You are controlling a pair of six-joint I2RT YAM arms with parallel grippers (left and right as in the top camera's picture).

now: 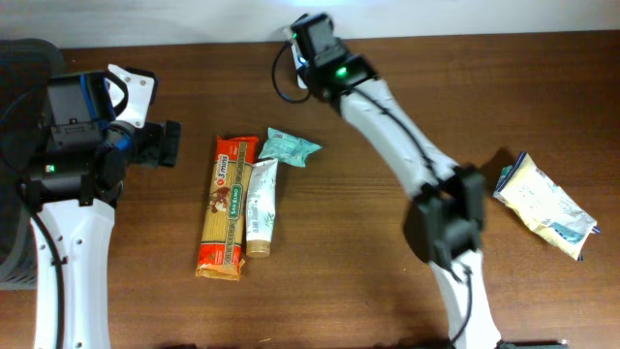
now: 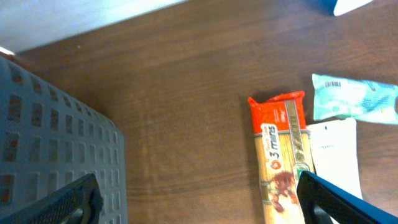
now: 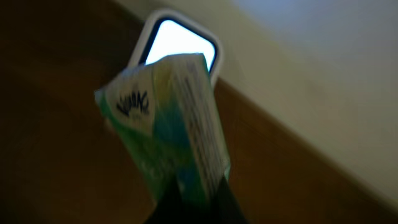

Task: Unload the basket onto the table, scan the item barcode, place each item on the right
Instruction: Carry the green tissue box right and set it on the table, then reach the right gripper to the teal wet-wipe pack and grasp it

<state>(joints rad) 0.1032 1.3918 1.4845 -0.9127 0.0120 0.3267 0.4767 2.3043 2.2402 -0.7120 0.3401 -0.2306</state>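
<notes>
Groceries lie in a cluster on the bench [image 1: 349, 262] in your overhead view. An orange pasta pack [image 1: 225, 206] lies lengthwise, a white tube [image 1: 262, 208] touches its right side, and a teal sachet [image 1: 289, 147] sits at the tube's far end. A yellow-and-blue bag [image 1: 544, 206] lies well apart, near the right edge, and a dark basket [image 1: 19, 145] stands at the left edge. Your left pincer [image 1: 167, 144] hovers just left of the pasta pack with nothing in it. Your right arm [image 1: 387, 126] stretches from the near edge to the far edge by the wall. From above you cannot make out what its tip carries.

In your left wrist view, the fingers [image 2: 68, 202] sit at the two bottom corners, spread wide with bare wood and the pasta pack's lower end between them. The pasta pack, tube and sachet lie ahead on the right, and the basket's gridded wall fills the left.

In your right wrist view, the right pincer [image 3: 189, 199] is clamped on the lower end of a green-and-white packet [image 3: 165, 118] and holds it upright with a slight tilt. Fine print runs down one face, but the picture is too blurred to pick out a barcode. The scanner [image 3: 180, 43], a white-rimmed bright window, shows just behind the packet's top, at the foot of the pale wall. You cannot tell whether the two touch.
</notes>
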